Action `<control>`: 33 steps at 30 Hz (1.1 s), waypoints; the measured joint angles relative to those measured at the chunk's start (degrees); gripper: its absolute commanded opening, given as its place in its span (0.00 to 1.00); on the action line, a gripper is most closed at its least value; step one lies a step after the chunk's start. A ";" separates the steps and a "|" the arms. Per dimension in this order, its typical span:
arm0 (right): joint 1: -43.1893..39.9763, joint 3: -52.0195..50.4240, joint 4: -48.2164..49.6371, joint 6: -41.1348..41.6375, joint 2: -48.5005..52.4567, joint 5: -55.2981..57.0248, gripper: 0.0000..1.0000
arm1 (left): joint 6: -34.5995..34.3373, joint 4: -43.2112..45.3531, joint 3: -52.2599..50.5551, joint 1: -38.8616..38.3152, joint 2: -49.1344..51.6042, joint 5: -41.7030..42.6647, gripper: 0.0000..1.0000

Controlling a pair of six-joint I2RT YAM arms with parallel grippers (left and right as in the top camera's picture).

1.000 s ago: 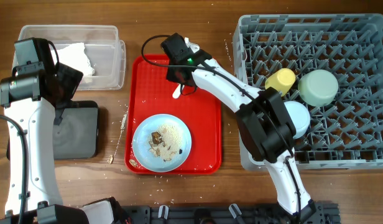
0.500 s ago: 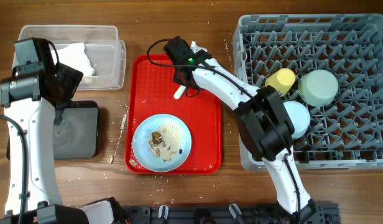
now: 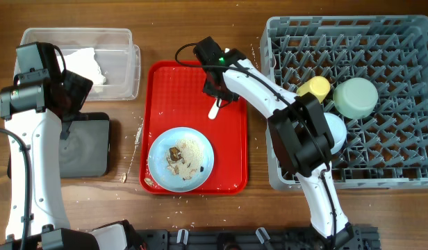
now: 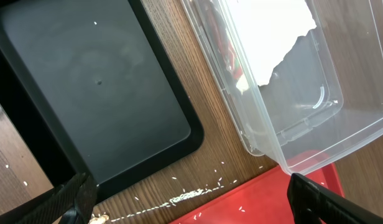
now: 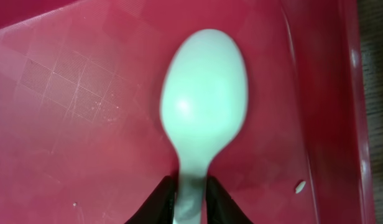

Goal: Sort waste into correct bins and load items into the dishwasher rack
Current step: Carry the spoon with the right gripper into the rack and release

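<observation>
My right gripper [image 3: 218,94] is shut on the handle of the white plastic spoon [image 3: 214,110] over the back right part of the red tray [image 3: 165,83]. In the right wrist view the spoon's bowl [image 5: 204,93] points away from the gripper [image 5: 190,200], with both fingers pressed against the handle. The light blue plate [image 3: 180,158] with brown scraps and rice crumbs sits at the tray's front. My left gripper [image 4: 194,205] hangs open above the gap between the black tray [image 4: 98,93] and the clear tub [image 4: 291,124], which holds a white napkin [image 4: 266,31].
The grey dishwasher rack [image 3: 408,173] at the right holds the yellow cup [image 3: 313,88], the pale green bowl [image 3: 355,97] and the light blue bowl [image 3: 332,128]. Rice crumbs [image 4: 185,198] lie on the wood beside the red tray's left edge.
My right gripper has closed on the spoon's handle and carried it to the right across the red tray. The left arm has stayed still.
</observation>
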 measured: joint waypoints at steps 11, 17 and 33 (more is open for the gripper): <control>-1.77 -0.20 0.98 -4.46 -0.61 -2.08 0.04 | 0.00 0.00 0.00 0.00 0.00 0.00 1.00; -9.51 -1.36 4.46 -17.40 -12.15 -2.86 0.04 | 0.00 0.00 0.00 0.00 0.00 0.00 1.00; -22.77 -9.09 4.70 -42.93 -24.35 -5.90 0.16 | 0.00 0.00 0.00 0.00 0.00 0.02 1.00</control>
